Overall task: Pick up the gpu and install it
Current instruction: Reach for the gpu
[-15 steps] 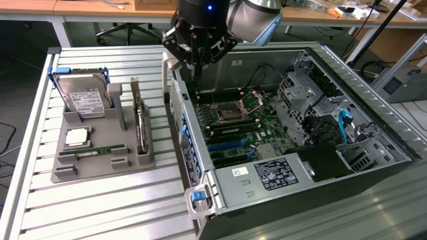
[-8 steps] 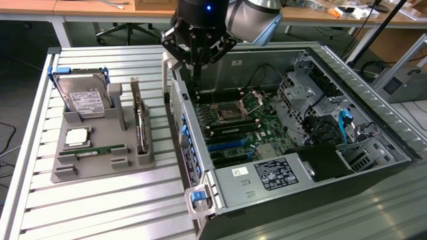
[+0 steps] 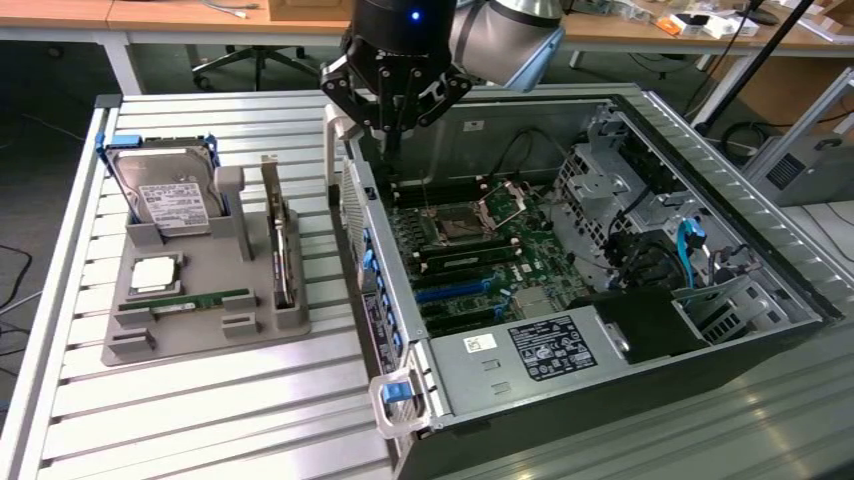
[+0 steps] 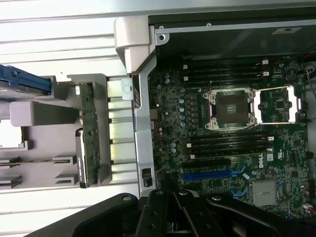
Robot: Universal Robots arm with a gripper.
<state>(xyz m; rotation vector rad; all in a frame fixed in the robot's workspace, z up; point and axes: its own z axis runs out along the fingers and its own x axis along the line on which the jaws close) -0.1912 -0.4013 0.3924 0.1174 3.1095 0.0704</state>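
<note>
**The Card Was Not Picked Up Yet**

You had the gripper (image 3: 391, 118) hanging over the side wall of the open computer box (image 3: 354, 200), up at its far end. Its two fingers were pressed together, and there was nothing between them. In the wrist view, the gripper (image 4: 172, 213) looked down on that same wall. The green board (image 4: 222, 133) lay on one side of it and the gray holder (image 4: 44, 123) on the other.

The card (image 3: 278, 240) you wanted stood on its long edge in a slot of the gray holder (image 3: 200, 330). The holder sat on the table (image 3: 200, 420), just beside the box on the exterior view's left. From the wrist camera, the card (image 4: 89, 133) showed as a thin strip seen from above. It was near the gripper but not touching it. A hard drive (image 3: 167, 195) and a small green stick (image 3: 187, 299) sat in the same holder, further from the box.

So I think you were at the very first step: getting to the card. Nothing had gone into the box, and the blue slots (image 3: 447, 290) inside it lay bare.

Taking the card would call for fingers held apart and lined up over its thin top edge, one finger on each flat side. The card was tall and skinny, so a crooked squeeze could tip it or let it slip. The holder's walls stood close by, so there was little room to spare.
</note>
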